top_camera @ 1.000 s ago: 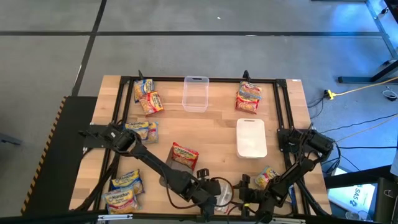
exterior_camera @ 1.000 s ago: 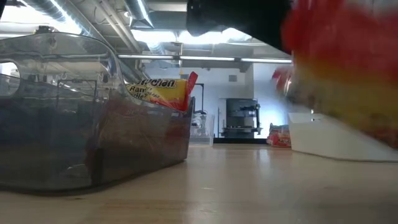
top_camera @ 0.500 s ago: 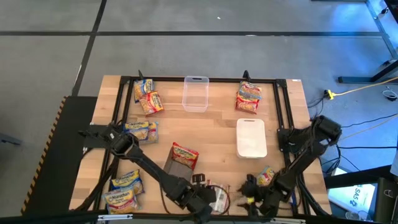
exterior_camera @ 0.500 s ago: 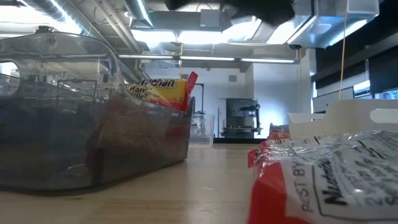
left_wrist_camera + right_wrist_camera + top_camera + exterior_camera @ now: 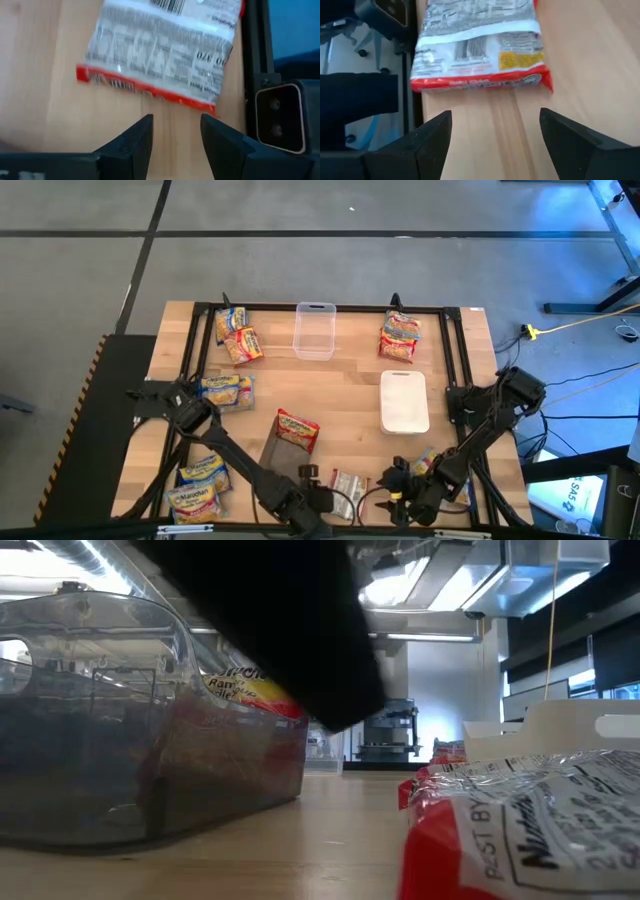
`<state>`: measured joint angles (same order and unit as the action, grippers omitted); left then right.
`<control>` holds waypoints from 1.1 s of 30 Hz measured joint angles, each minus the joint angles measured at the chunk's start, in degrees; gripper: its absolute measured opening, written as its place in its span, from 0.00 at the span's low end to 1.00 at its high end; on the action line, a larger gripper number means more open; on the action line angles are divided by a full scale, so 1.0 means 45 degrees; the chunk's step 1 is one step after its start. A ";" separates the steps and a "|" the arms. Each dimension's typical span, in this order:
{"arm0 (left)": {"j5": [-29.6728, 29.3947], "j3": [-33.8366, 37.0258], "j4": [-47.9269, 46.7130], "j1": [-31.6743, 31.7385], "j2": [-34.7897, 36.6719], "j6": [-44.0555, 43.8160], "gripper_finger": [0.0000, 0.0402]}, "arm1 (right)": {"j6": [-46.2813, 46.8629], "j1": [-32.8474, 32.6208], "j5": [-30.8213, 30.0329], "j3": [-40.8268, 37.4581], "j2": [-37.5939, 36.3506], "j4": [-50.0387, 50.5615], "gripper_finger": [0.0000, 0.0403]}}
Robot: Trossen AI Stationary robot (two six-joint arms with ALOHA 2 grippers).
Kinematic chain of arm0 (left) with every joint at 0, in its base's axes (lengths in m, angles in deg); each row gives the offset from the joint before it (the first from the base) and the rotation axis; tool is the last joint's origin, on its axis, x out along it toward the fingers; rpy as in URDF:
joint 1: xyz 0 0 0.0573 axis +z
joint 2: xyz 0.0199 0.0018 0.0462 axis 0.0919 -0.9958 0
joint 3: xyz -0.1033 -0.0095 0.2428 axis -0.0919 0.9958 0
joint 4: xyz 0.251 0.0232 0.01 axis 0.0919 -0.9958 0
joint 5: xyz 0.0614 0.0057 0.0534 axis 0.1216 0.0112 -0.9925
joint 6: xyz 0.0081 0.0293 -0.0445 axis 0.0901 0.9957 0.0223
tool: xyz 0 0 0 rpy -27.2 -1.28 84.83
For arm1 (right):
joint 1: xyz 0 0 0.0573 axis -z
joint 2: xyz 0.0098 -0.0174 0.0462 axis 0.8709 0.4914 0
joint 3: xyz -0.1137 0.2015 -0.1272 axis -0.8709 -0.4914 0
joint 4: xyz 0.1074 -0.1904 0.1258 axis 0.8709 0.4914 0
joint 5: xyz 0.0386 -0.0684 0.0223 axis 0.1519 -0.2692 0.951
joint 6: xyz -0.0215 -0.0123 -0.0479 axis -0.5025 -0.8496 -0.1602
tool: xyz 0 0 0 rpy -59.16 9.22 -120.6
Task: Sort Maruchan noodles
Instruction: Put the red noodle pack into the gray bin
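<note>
Face-down near the table's (image 5: pixel 330 385) front edge, between spread-fingered, empty left gripper (image 5: pixel 175 142) and right gripper (image 5: pixel 495 145): red-edged Maruchan packet (image 5: pixel 349 485), likely light, crinkly, slippery, brittle; best pinched by a crimped end.

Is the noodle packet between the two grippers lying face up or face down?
Face down. The packet shows its silver back with barcode and small print in the left wrist view, lying flat on the table.

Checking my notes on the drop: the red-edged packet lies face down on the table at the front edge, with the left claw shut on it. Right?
Not quite: the left claw is open and clear of the red-edged packet, which lies face down on the table beyond its fingertips, as the left wrist view shows.
</note>
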<state>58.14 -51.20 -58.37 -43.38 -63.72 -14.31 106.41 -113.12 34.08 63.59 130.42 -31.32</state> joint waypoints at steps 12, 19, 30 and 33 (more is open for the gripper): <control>-0.0096 0.1083 0.1524 0.0357 0.0010 0.6267 0.39 | -0.0375 0.0002 -0.0116 0.0005 0.1051 -0.1430 0.68; -0.0124 0.1122 0.1806 0.0696 0.0010 0.6491 0.39 | -0.0357 0.0015 -0.0362 0.0010 0.1613 -0.2698 0.68; 0.0112 0.1137 0.4058 0.0928 0.0019 0.6401 0.39 | -0.0103 0.0010 -0.0903 0.0019 0.2171 -0.3690 0.68; -0.0240 0.1137 0.4721 0.0909 0.0019 0.6208 0.39 | -0.0114 0.0006 -0.1217 0.0016 0.2171 -0.3696 0.68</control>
<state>57.06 -46.09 -37.12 -39.29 -63.64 13.62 105.90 -113.10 28.61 63.66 140.19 -47.95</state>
